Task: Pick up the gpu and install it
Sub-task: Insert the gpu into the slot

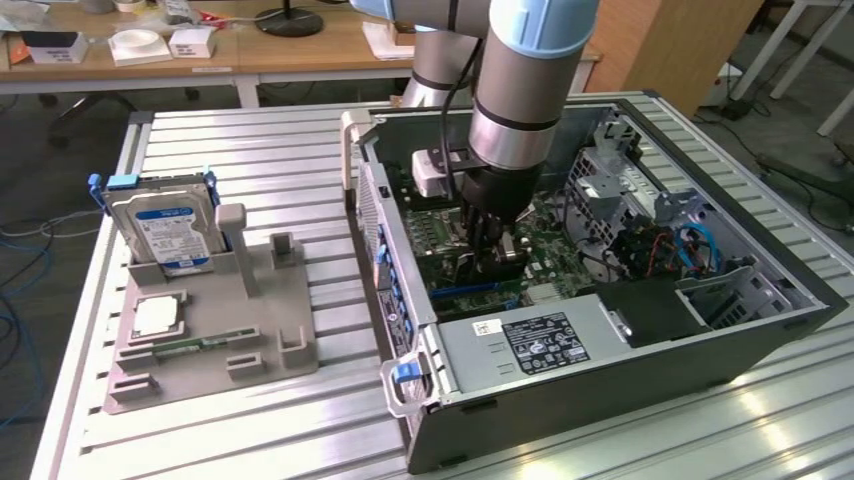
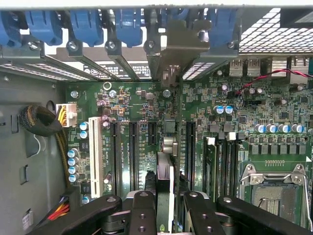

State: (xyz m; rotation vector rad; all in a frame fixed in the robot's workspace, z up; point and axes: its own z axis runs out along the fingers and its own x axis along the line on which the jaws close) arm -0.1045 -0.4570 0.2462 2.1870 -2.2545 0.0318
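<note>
My gripper [image 1: 487, 248] is down inside the open computer case [image 1: 601, 380], over the green motherboard [image 1: 541, 255]. In the wrist view my gripper [image 2: 165, 198] is shut on the gpu [image 2: 165, 171], a thin card seen edge-on between the black fingers [image 2: 142, 208]. The card runs away from the fingers to its silver bracket [image 2: 183, 44], which stands at the case's rear slot openings. It sits in line between two long black expansion slots [image 2: 133, 152]. Whether its edge sits in a slot I cannot tell.
Blue bracket latches [image 2: 83, 24] line the case's rear wall. A CPU socket [image 2: 276, 191] and the power supply [image 1: 534, 340] lie close by. Outside the case, a grey fixture [image 1: 254, 340] holds a hard drive [image 1: 160, 230], a CPU [image 1: 158, 315] and a memory stick [image 1: 200, 345].
</note>
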